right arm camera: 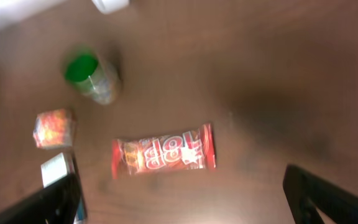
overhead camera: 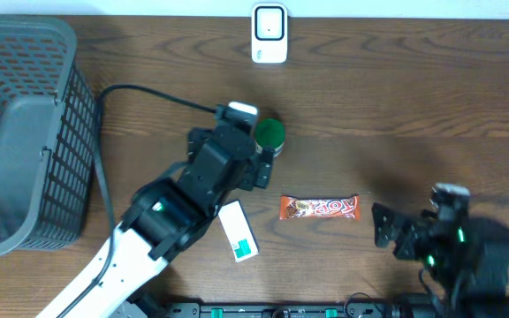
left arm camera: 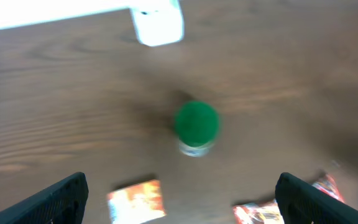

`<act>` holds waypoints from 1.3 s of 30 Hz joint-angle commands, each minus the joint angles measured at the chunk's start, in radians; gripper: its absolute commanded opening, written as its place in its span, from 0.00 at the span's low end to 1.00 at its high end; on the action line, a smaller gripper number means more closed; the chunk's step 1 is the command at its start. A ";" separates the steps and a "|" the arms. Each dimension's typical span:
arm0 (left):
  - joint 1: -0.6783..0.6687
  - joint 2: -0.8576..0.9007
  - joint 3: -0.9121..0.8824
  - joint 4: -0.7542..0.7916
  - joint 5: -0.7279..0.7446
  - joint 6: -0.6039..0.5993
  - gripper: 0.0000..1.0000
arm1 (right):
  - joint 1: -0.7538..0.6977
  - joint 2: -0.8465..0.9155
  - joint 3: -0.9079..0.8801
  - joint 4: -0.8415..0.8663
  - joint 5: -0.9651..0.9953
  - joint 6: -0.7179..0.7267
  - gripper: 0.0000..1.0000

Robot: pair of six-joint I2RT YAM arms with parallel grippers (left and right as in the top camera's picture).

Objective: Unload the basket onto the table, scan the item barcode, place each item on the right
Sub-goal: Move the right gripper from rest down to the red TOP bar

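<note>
While left gripper (left arm camera: 180, 193) and right gripper (right arm camera: 182, 186) gape empty, pickup pends. Next, presumably: bring the left gripper over the green-lidded jar.

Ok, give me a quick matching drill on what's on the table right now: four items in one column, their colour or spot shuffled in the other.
Things:
1. jar lid
2. candy bar
3. basket
4. scanner

Colour or place:
A. grey, at the table's left side
B. white, at the far edge
C. green
D. red wrapper

Pairs: 1-C, 2-D, 3-A, 4-B.
</note>
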 commanded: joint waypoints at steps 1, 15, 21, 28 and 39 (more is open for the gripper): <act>0.003 -0.027 0.008 -0.025 -0.149 -0.038 0.96 | 0.006 0.237 0.071 -0.032 -0.124 -0.105 0.99; 0.003 -0.030 0.006 -0.092 -0.227 -0.054 0.97 | 0.007 0.828 0.413 0.016 -0.607 -0.716 0.99; 0.003 -0.030 0.006 -0.093 -0.226 -0.088 0.97 | 0.002 0.833 0.472 0.272 -0.582 -0.835 0.99; 0.003 -0.030 0.006 -0.125 -0.227 -0.094 0.97 | 0.002 0.847 0.485 0.852 -0.534 -0.774 0.99; 0.003 -0.030 0.006 -0.163 -0.282 -0.093 0.97 | 0.059 0.875 0.490 0.318 -0.327 -1.324 0.99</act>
